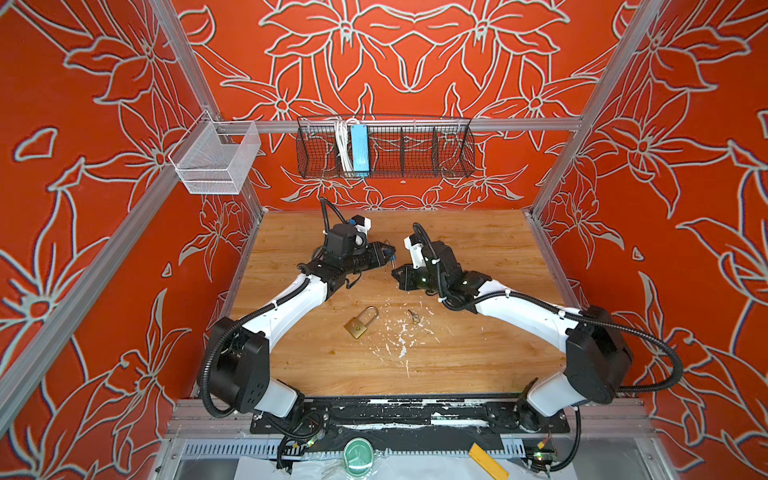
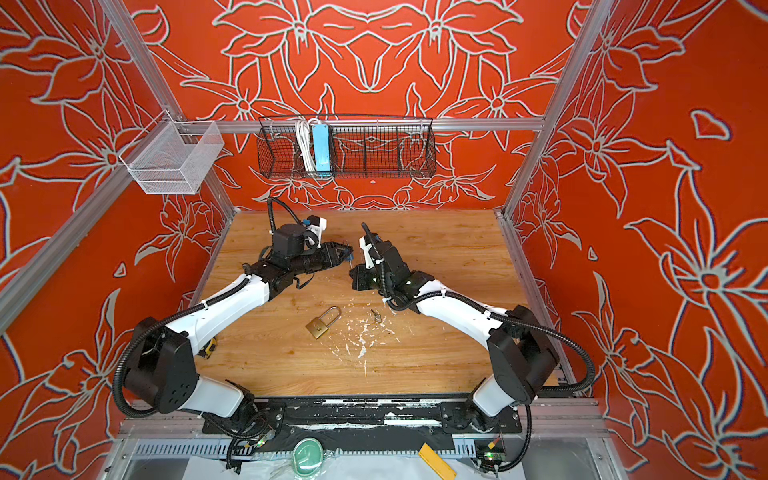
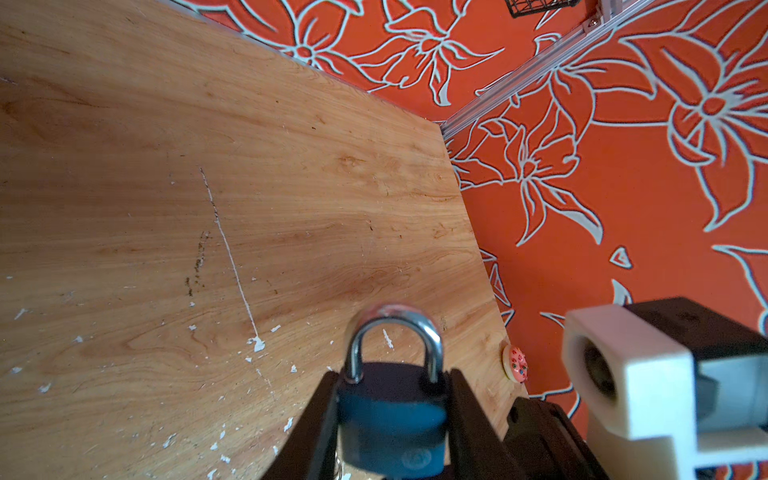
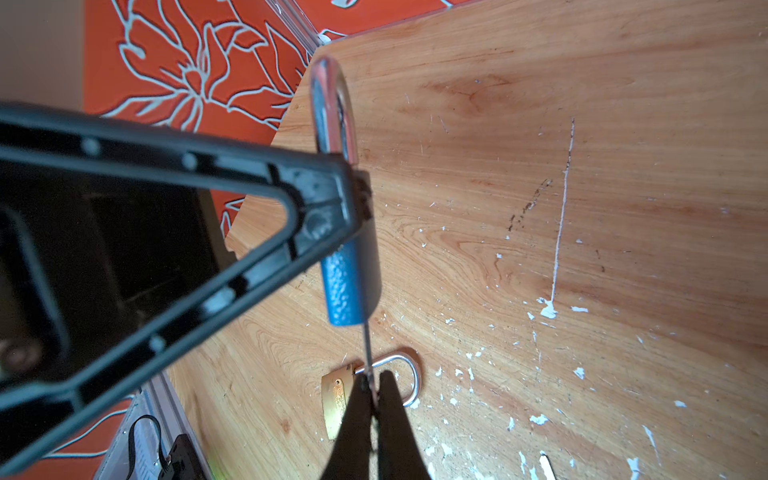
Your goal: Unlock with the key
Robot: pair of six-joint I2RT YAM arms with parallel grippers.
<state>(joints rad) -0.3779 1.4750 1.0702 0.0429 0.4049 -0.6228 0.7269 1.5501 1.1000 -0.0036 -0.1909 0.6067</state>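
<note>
My left gripper [image 3: 392, 376] is shut on a blue padlock [image 3: 392, 411], its body squeezed between the two black fingers, both legs of the silver shackle [image 3: 392, 328] seated in it. In the right wrist view the same blue padlock [image 4: 351, 282] hangs above the table. My right gripper [image 4: 376, 380] is shut on a thin metal key [image 4: 366, 345], whose blade runs up to the bottom of the padlock's body. In both top views the left gripper [image 1: 388, 251] [image 2: 347, 252] and the right gripper [image 1: 395, 274] [image 2: 353, 274] meet over the table's far middle.
A brass padlock [image 1: 361, 326] [image 4: 336, 399] lies flat on the wooden table [image 1: 478, 353], with a loose key [image 1: 413, 316] to its right among white paint flecks. A wire basket [image 1: 386, 149] hangs on the back wall. A small pink disc [image 3: 515, 363] sits at the table's edge.
</note>
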